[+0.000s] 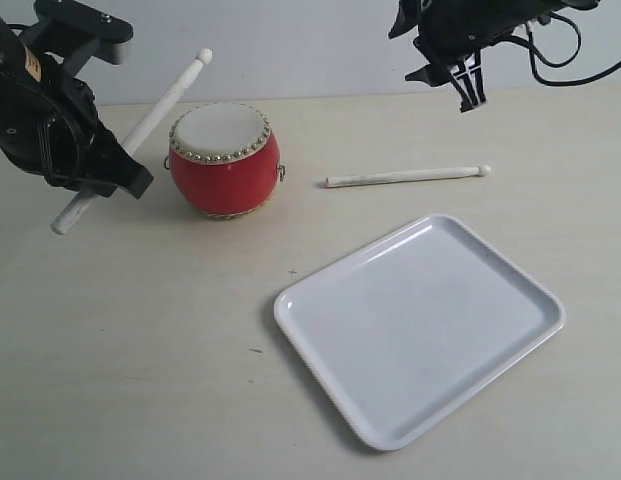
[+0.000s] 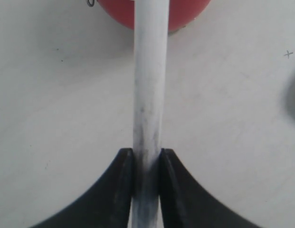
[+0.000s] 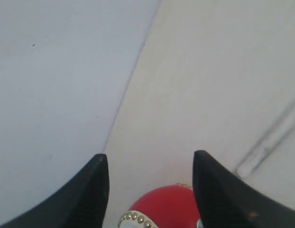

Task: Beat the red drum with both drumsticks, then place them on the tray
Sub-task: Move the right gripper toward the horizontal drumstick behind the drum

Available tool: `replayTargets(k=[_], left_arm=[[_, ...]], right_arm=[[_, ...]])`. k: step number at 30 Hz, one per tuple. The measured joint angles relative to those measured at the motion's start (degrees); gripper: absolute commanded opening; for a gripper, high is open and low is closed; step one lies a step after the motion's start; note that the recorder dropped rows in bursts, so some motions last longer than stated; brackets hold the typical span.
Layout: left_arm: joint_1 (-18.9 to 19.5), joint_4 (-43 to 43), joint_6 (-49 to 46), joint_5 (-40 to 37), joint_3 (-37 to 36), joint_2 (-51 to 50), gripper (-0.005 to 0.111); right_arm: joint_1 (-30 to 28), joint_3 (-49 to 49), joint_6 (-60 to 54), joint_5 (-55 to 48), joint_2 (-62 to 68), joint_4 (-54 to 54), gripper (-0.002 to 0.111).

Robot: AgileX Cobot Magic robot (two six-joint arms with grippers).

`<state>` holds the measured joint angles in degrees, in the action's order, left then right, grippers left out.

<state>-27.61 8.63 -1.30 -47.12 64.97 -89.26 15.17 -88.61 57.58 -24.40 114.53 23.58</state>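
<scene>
We log the left gripper (image 2: 147,159) clamped on one drumstick (image 1: 160,107), the right gripper (image 3: 151,166) spread and empty, the other drumstick (image 1: 405,177) unclaimed and the tray (image 1: 420,320) holding neither.

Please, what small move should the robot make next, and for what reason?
Probably lower the right gripper toward the loose drumstick lying beside the red drum. Its jaws stand open and empty, high above that stick, while the left gripper clamps the other drumstick; beating needs both.

left end effector (image 1: 108,172) holds drumstick (image 1: 165,102) tilted beside red drum (image 1: 225,175)
</scene>
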Motion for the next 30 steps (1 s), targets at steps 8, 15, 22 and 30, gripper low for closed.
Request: replayTargets(k=[8,15,22,30], left_arm=[[0.0,0.1,0.0,0.3,0.0,0.0,0.0],[0.0,0.1,0.0,0.4,0.0,0.0,0.0],[0.0,0.1,0.0,0.4,0.0,0.0,0.0],[0.0,0.1,0.0,0.4,0.0,0.0,0.0]], right_arm=[[0.0,0.0,10.2,-7.1,0.8,0.3,0.051],[0.0,0.0,11.4,-8.4,1.5,-3.6,0.051],[0.0,0.0,16.4,-12.0,1.5,-5.0,0.051],[2.7,0.0,34.6,-15.5,1.6,-15.5,0.051]])
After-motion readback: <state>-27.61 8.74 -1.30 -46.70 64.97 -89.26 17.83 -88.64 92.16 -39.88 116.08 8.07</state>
